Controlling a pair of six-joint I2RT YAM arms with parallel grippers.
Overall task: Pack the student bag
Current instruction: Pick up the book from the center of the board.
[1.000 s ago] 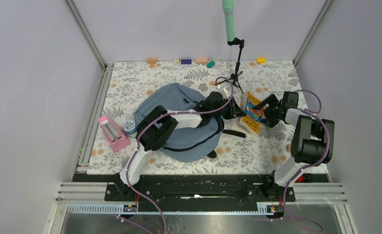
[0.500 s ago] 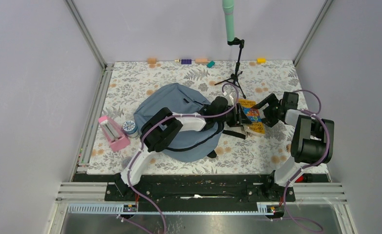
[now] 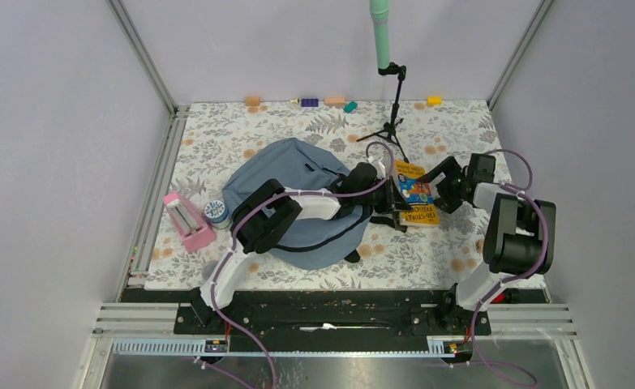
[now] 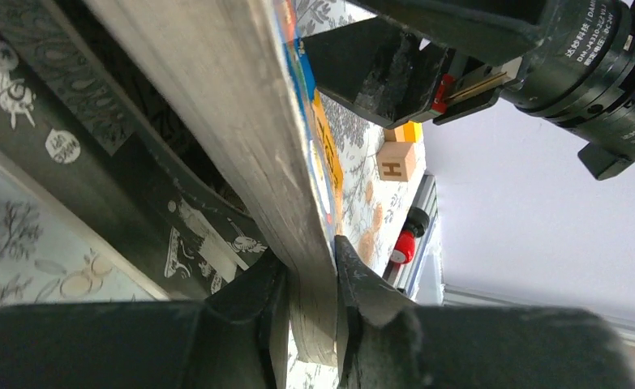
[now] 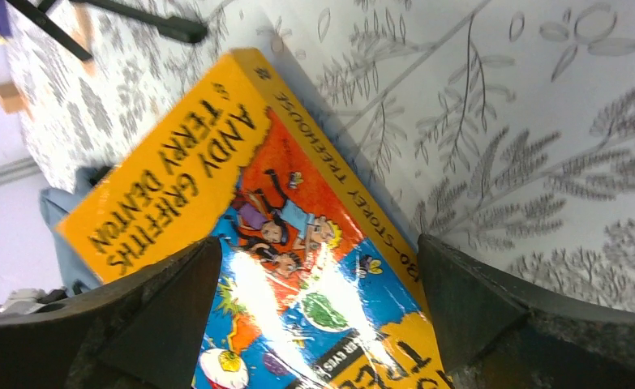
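- Since a second ago, the yellow-and-orange paperback book (image 3: 418, 197) has dropped from standing on edge to lying low between the two grippers. The left gripper (image 3: 392, 199) has come forward to meet it.
- Nearest the bases, the student bag (image 3: 293, 190), a large soft grey-blue fabric backpack, lies slumped just to the left of the left gripper, under that arm. From above I cannot tell whether its opening is unzipped.
- A pink wedge-shaped case (image 3: 188, 220) and a round blue-and-white tin (image 3: 215, 211) sit well to the left of that gripper, past the bag's left side, not yet packed.
- In the left wrist view, the left gripper's fingers (image 4: 250, 304) are clenched on the book's page edge.
- The right gripper (image 3: 440, 186) sits at the book's opposite end, fingers spread wide across the cover and seemingly not squeezing.
- My reading is that nothing is packed yet. The book is mid-handover, and it, the case and the tin remain.
- Beyond both grippers stands a black tripod (image 3: 392, 126), with small coloured blocks (image 3: 334, 101) farthest off.
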